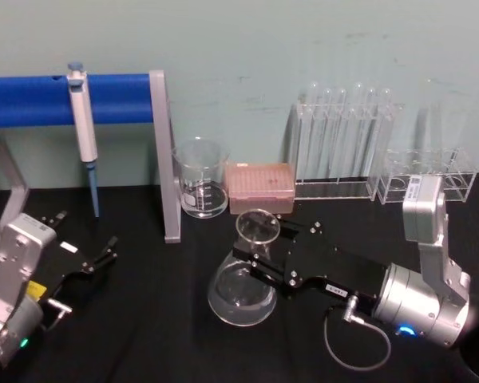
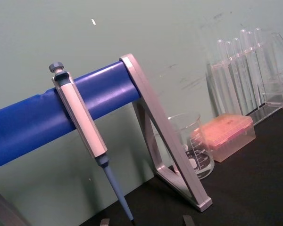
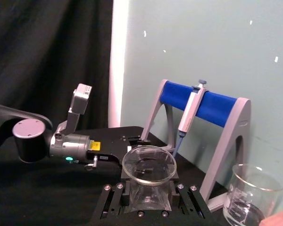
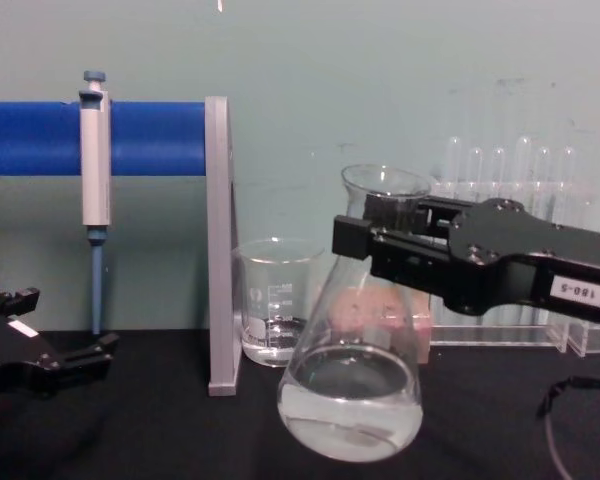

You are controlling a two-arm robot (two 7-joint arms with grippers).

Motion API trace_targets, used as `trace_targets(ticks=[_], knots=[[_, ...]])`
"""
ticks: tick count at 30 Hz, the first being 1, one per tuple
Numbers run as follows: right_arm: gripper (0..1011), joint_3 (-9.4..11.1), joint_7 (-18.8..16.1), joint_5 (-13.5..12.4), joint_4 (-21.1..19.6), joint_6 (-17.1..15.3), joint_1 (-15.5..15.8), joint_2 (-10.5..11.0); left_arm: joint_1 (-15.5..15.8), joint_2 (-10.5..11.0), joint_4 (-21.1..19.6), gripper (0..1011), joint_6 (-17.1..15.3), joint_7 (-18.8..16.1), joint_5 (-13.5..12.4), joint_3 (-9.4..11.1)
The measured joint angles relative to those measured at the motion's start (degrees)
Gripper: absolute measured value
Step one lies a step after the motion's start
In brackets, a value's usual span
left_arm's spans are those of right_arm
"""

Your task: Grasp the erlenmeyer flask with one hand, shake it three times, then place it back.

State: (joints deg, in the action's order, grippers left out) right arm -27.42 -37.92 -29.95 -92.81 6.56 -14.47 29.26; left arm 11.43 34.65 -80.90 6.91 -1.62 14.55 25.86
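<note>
erlenmeyer flask (image 1: 241, 297), one, neck in right gripper (image 1: 260, 244)

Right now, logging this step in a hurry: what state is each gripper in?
Left gripper: open, empty, parked on the left.
Right gripper: closed around the neck of the erlenmeyer flask.

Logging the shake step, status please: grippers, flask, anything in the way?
Right gripper shut on erlenmeyer flask neck. Left gripper open, parked left. Flask tilted, little liquid inside. Beaker behind, apart.
</note>
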Motion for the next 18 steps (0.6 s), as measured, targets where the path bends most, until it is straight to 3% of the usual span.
trace_targets(ticks=[7, 18], knots=[[449, 0.5, 2.8, 0.1, 0.2, 0.3, 0.3, -0.7, 0.0, 0.0, 0.0, 1001, 0.0, 0.0, 0.0, 0.0], [449, 5.0, 14.1, 3.3, 1.1, -0.2, 1.8, -4.3, 0.0, 0.0, 0.0, 1001, 0.0, 0.0, 0.0, 0.0]])
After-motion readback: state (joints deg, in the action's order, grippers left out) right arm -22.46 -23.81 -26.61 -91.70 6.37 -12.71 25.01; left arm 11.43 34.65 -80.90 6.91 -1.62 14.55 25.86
